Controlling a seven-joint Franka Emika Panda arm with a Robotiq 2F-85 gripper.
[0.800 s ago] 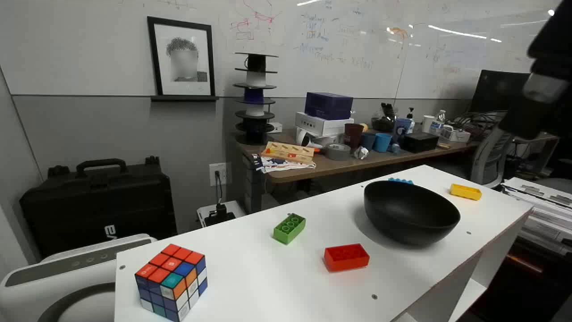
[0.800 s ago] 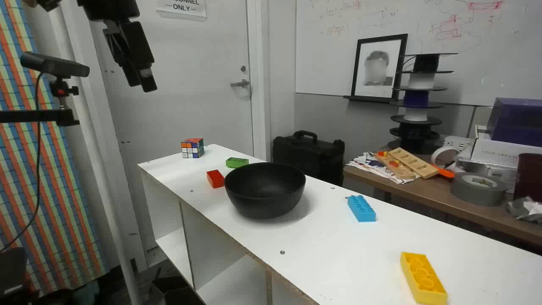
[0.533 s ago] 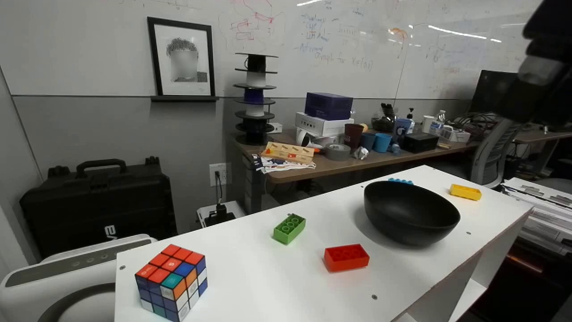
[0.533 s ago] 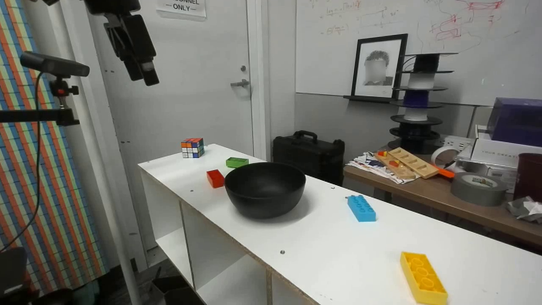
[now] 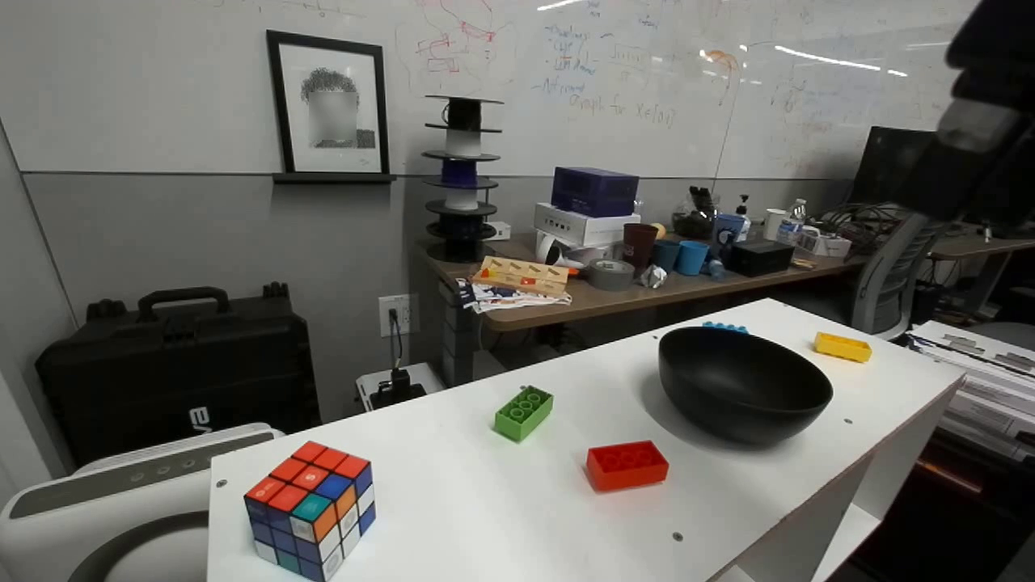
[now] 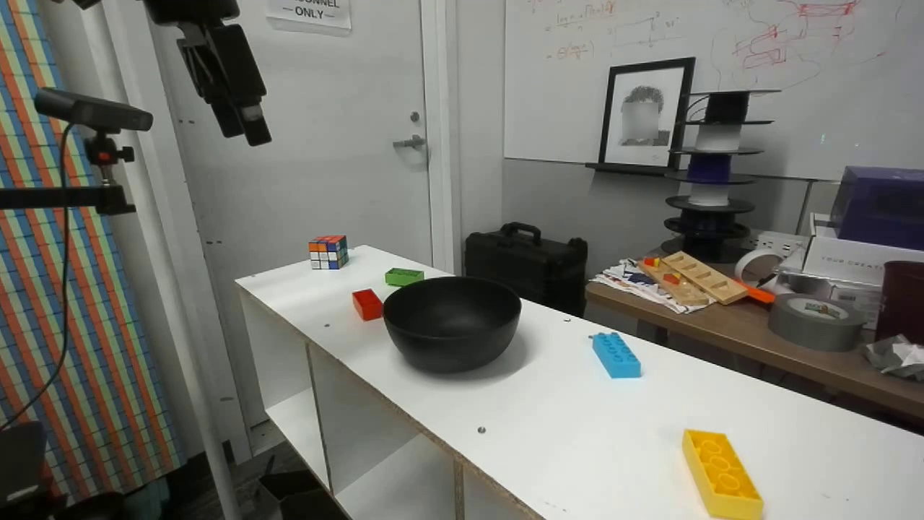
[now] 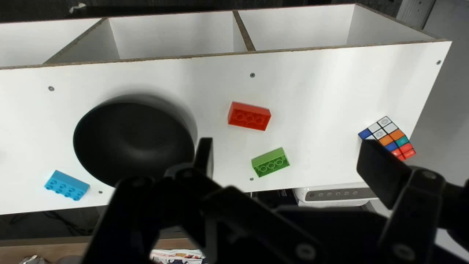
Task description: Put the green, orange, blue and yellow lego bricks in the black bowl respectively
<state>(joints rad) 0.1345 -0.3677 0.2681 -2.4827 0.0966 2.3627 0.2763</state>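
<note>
Presumably readied for the green brick (image 7: 271,162) near the black bowl (image 6: 451,351), the gripper (image 7: 291,159) held its fingers (image 7: 381,172) spread wide, gripping nothing.

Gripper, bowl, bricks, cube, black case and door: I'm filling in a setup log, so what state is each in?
Gripper: open, holding nothing
Black bowl: upright, empty
Green brick: underside up, outside the bowl
Red brick: underside up, outside the bowl
Blue brick: studs up, outside the bowl
Yellow brick: underside up, outside the bowl
Rubik's cube: scrambled
Black case: closed
Door: looks shut
</note>
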